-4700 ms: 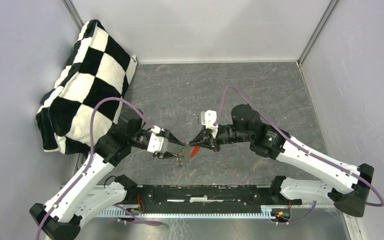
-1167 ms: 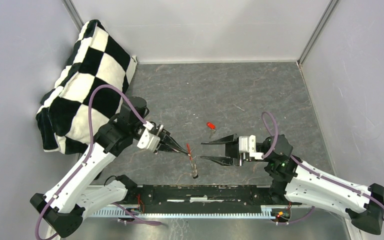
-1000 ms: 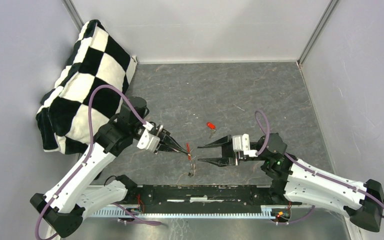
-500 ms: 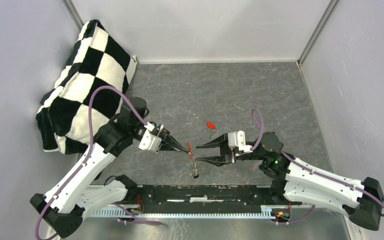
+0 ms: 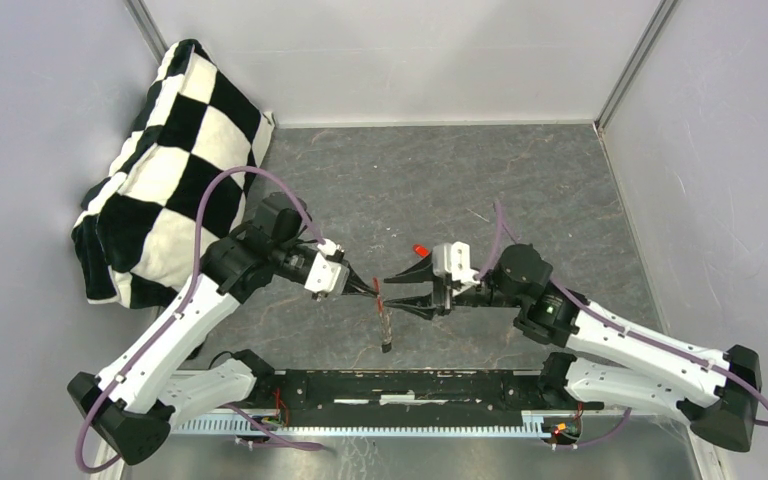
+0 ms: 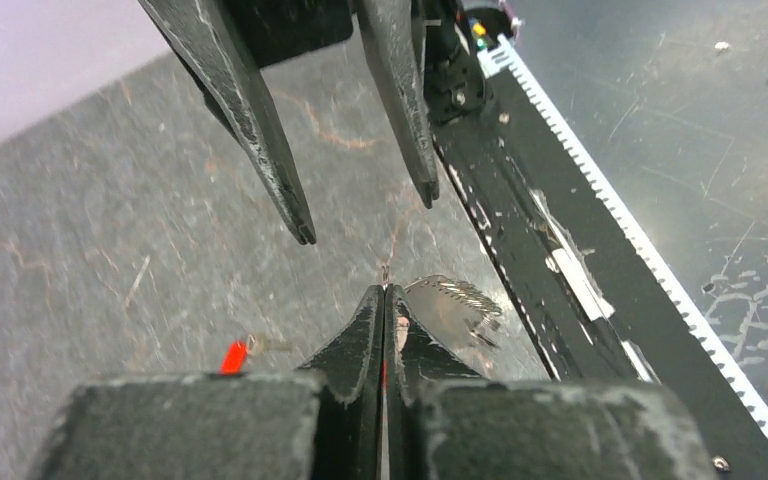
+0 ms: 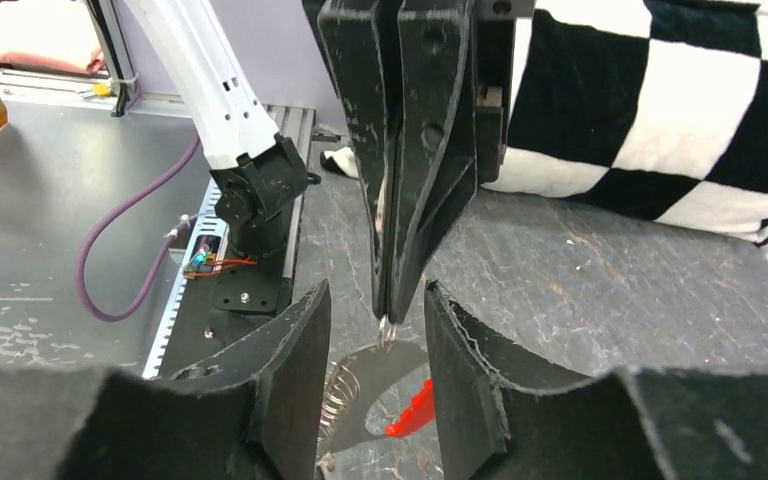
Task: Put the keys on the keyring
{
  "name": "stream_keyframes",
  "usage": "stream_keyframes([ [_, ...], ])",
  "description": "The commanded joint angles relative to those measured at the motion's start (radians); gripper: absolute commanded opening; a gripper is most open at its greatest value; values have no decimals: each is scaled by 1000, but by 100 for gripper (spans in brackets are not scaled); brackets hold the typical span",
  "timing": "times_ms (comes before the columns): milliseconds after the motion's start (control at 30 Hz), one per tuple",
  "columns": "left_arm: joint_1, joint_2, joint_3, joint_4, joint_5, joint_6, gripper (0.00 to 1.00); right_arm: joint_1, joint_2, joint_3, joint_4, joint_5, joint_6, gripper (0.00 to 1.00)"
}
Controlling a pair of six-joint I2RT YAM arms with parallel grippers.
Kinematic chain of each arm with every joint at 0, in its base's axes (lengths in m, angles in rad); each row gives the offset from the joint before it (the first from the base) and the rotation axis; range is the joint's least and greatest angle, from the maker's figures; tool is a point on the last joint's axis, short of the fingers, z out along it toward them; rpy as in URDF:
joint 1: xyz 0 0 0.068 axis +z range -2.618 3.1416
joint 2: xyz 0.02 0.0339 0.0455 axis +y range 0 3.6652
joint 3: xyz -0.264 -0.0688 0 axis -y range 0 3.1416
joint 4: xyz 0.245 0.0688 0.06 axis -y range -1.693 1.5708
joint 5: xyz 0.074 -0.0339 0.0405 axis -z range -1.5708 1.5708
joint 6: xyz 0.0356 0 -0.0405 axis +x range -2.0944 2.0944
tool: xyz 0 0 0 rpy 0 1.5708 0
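The left pincer [image 5: 373,291] is clenched on the keyring [image 5: 383,318], which dangles from its tips toward 6 o'clock in the top view. The wrist views show its red band and grey toothed arc just below those tips. The right pincer [image 5: 391,291] faces it from 3 o'clock, released, with its 2 fingers on either side of the left tips. The red-headed key [image 5: 420,249] lies on the table [image 5: 520,180] at 1 o'clock of the tips, near them. A checkered cushion [image 5: 170,150] sits at 10 o'clock.
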Motion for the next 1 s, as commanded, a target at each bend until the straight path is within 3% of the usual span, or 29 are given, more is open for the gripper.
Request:
stream_keyframes([
  [0, -3, 15, 59, -122, -79, 120, 2, -1, 63, 123, -146, 9, -50, 44],
  [333, -3, 4, 52, -123, -102, 115, 2, 2, 166, 285, -411, 34, -84, 44],
  [567, -3, 13, 67, -125, -93, 113, 2, 24, 200, 292, -422, 46, -87, 42],
  [967, -3, 12, 69, -125, -69, 98, 2, 33, 225, 302, -384, 90, -94, 30],
])
